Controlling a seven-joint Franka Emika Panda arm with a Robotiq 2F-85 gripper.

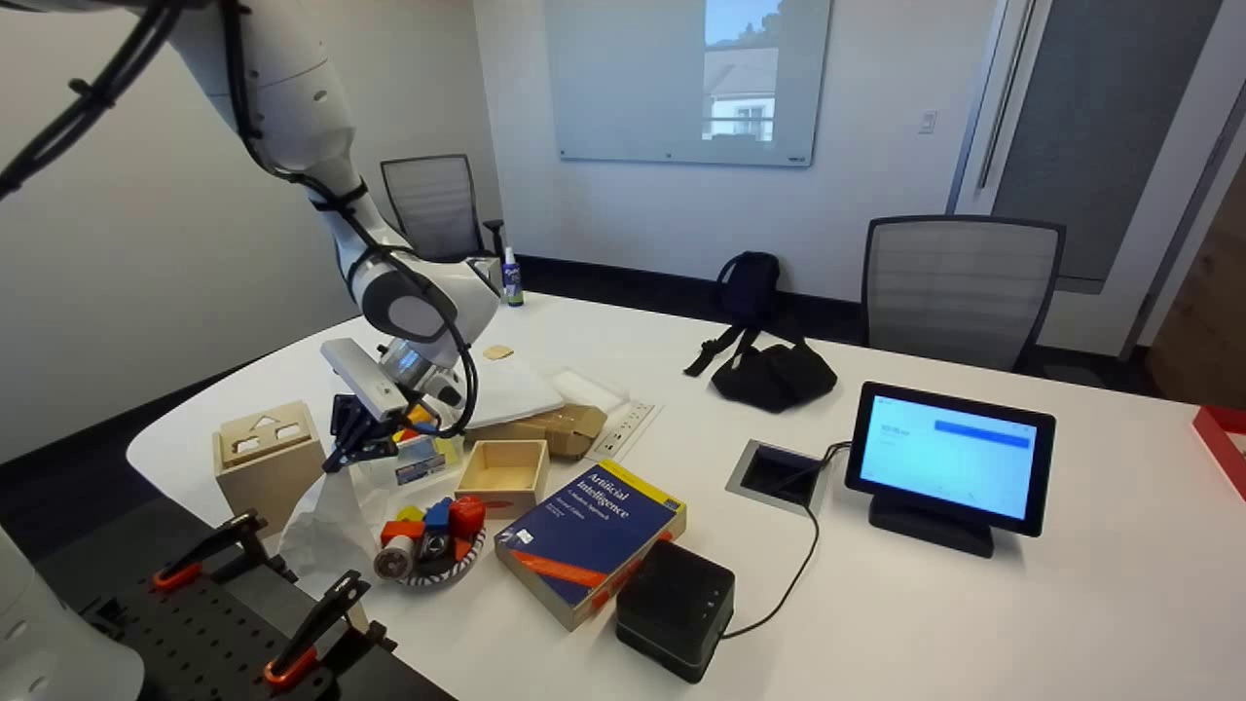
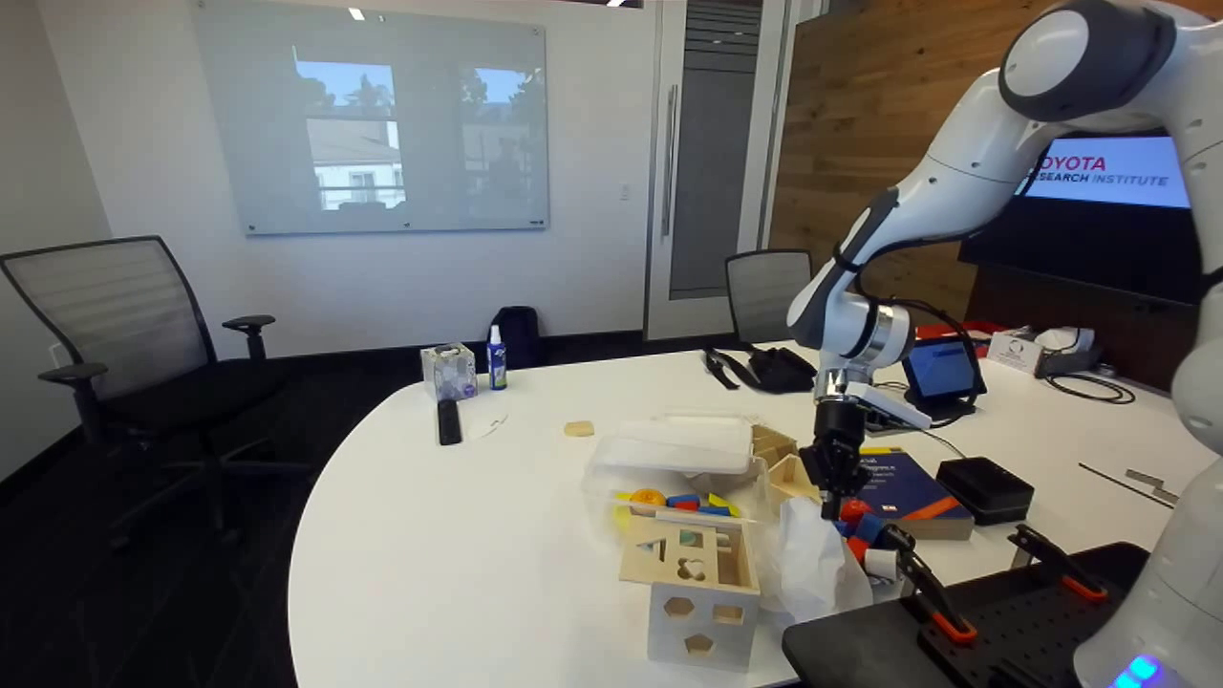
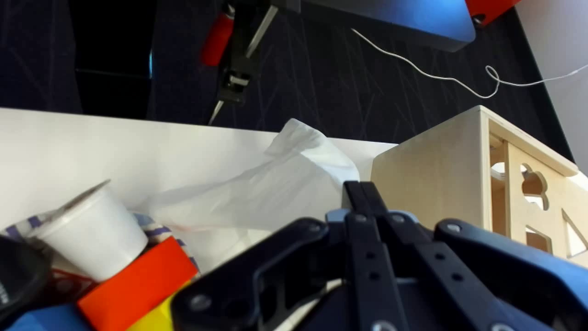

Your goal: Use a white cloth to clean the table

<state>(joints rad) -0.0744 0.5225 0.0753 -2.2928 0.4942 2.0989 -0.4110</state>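
Plainly, we have our hand (image 3: 361, 185) closed on the cloth (image 3: 280, 191), which hangs just beneath it over the surface (image 2: 439, 545); the shape box (image 3: 429, 172) and bowl (image 1: 453, 572) stand on opposite sides of the hand.

Office meeting room, large white bench (image 2: 449, 545) with inset sockets (image 1: 628, 428), mesh-backed chairs (image 1: 959, 292) beside it, glass board (image 2: 401, 124) on wall (image 2: 597, 105), tablet (image 1: 949, 456) on stand (image 1: 930, 526), screen (image 2: 1113, 182) lettered "Institute" by wood panelling (image 2: 860, 91)
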